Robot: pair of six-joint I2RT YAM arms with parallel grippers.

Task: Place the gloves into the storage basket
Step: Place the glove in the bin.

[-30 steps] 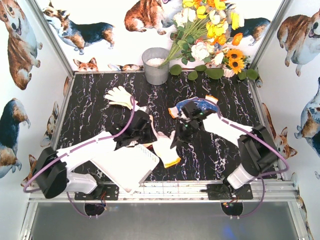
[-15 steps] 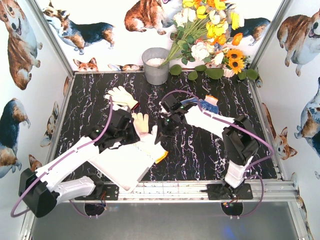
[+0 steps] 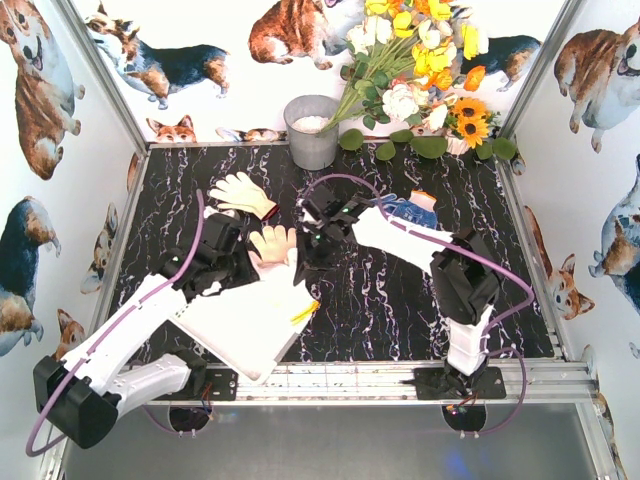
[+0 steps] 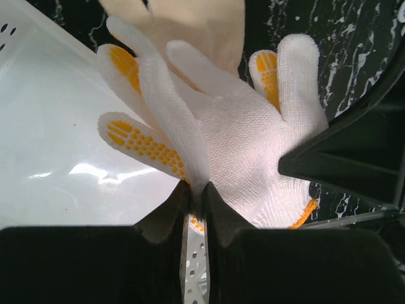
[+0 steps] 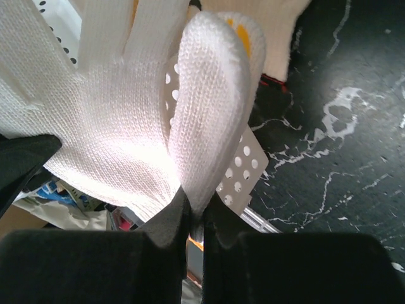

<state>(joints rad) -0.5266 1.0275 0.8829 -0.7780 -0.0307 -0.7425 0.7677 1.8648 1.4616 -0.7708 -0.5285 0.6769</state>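
A white knit glove [image 4: 253, 133] with orange dots and an orange cuff hangs stretched between both grippers over the storage basket [image 3: 235, 335]. My left gripper [image 4: 196, 189] is shut on one of its side edges. My right gripper [image 5: 197, 212] is shut on the other side edge of the same glove [image 5: 120, 126]. In the top view the left gripper [image 3: 246, 264] and right gripper [image 3: 311, 254] flank the glove [image 3: 290, 292] at the basket's far corner. A cream glove [image 3: 272, 243] lies just beyond it. Another cream glove [image 3: 240, 190] lies farther back, and a blue glove [image 3: 412, 210] shows behind the right arm.
A grey metal bucket [image 3: 312, 130] stands at the back centre beside a bunch of artificial flowers [image 3: 420, 70]. The basket's perforated wall [image 5: 247, 164] is close under the right gripper. The basket floor [image 4: 57, 139] shows bare white.
Both grippers have carried the white glove leftward and farther back, from beside the basket's right corner to over the basket. The right arm has swung left but still covers part of the blue glove.
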